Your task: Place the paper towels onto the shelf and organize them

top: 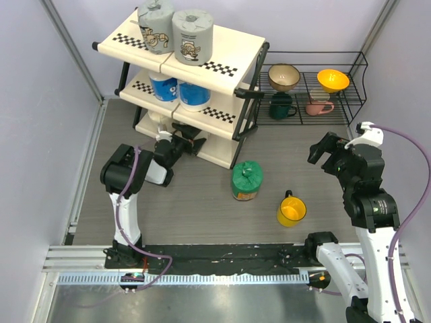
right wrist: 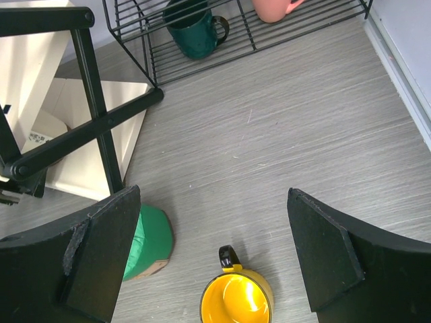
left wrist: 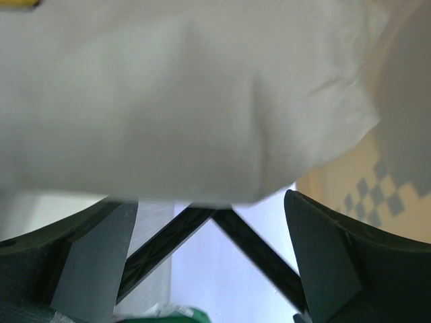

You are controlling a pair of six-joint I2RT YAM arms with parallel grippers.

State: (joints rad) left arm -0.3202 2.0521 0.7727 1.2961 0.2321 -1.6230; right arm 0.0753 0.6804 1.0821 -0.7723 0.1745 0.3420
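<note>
Logged left tool (top: 180, 143) released at cream roll (left wrist: 188, 101), lowest shelf (top: 229, 67) tier; right tool (right wrist: 214, 202) released over counter (top: 289, 148); green roll (top: 246, 180) left of mug (top: 291, 210).

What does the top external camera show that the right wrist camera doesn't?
Only top external: grey rolls on the shelf's top tier, blue-and-white rolls on its middle tier, the left gripper at the bottom tier, two bowls in the wire rack. Only right wrist: a close look between the open right gripper's fingers. Both: the green roll, yellow mug, dark green mug, parts of shelf and rack.
</note>
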